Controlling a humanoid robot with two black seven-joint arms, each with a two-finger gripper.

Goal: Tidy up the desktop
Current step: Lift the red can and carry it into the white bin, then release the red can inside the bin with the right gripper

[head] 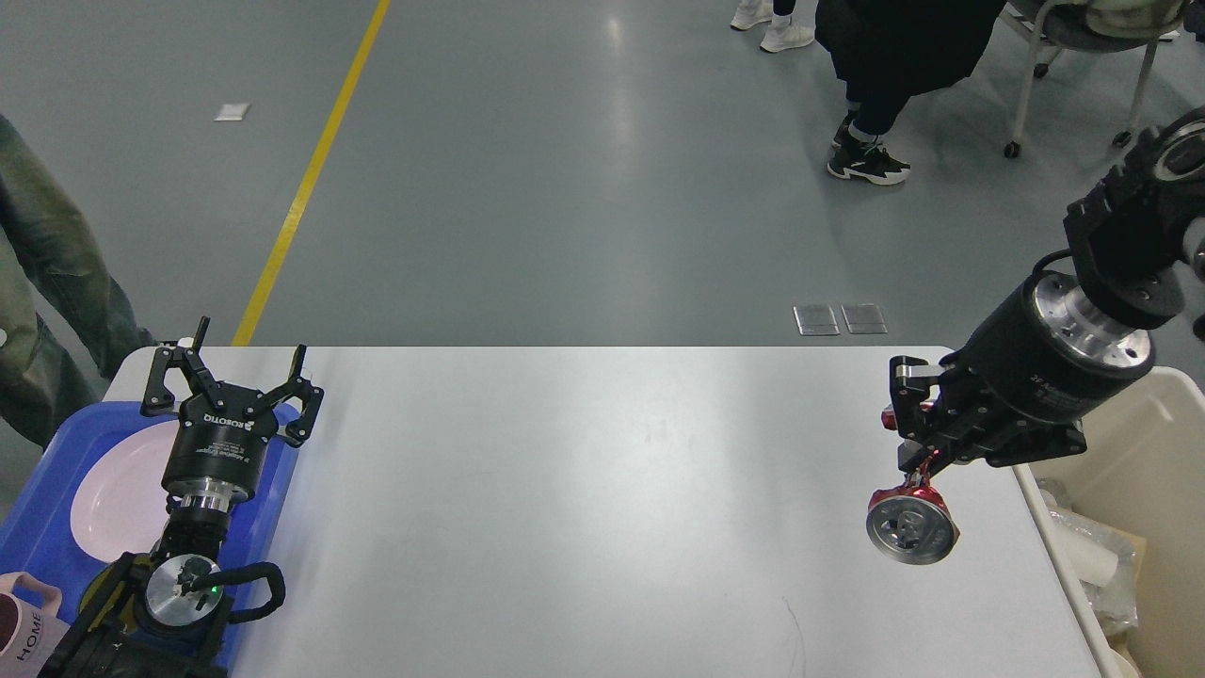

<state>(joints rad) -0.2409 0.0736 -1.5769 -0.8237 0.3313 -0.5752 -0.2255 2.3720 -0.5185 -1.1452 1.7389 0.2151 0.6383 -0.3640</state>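
Observation:
The white desktop (584, 490) fills the lower middle of the head view. My right gripper (918, 476) is shut on a red drink can (911, 527) and holds it in the air above the desktop's right part, its silver end facing the camera. My left gripper (231, 377) is open and empty, fingers pointing level, away from the camera, above the far edge of a blue tray (42, 508) at the desktop's left end.
The blue tray holds a pale pink plate (113, 494). A pink mug marked HOME (24, 631) sits at the bottom left. A beige bin (1144, 490) with wrappers stands right of the desktop. People stand on the grey floor behind and at the left.

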